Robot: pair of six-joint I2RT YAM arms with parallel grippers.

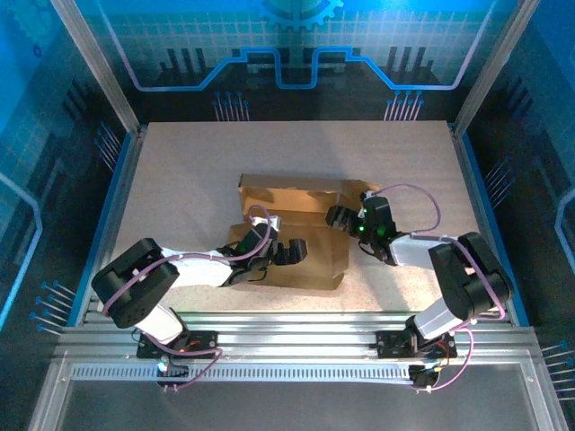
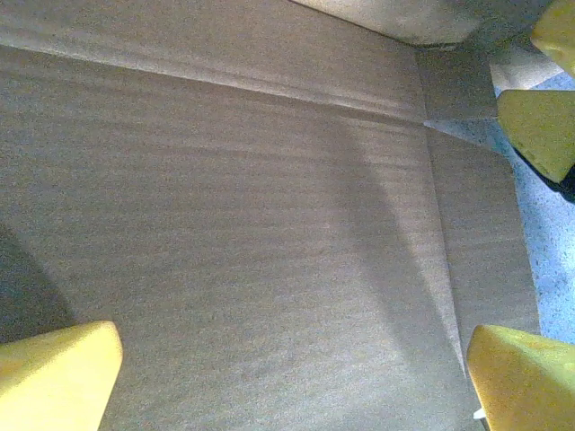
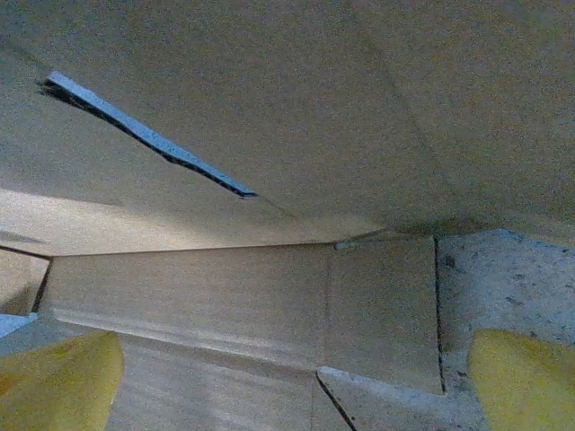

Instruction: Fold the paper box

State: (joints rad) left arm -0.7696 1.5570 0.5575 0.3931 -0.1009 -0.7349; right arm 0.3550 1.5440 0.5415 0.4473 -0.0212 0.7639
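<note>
The paper box (image 1: pixel 316 266) is a brown creased cardboard sheet lying mid-table, its back flap (image 1: pixel 287 193) raised. My left gripper (image 1: pixel 292 252) hovers open over the sheet's flat middle panel (image 2: pixel 234 224), its yellow fingertips (image 2: pixel 54 377) wide apart with nothing between them. My right gripper (image 1: pixel 340 218) stands open at the sheet's right side, low under a tilted panel with a slot (image 3: pixel 144 135) and facing a small side flap (image 3: pixel 382 314). In the left wrist view the right gripper's yellow fingers (image 2: pixel 539 126) show at the sheet's far right corner.
The speckled tabletop (image 1: pixel 180 180) reaches around the sheet on all sides and shows beside the flaps (image 3: pixel 503 278). Blue rails (image 1: pixel 117 197) edge the table left and right. An aluminium rail (image 1: pixel 287 332) with both arm bases runs along the near edge.
</note>
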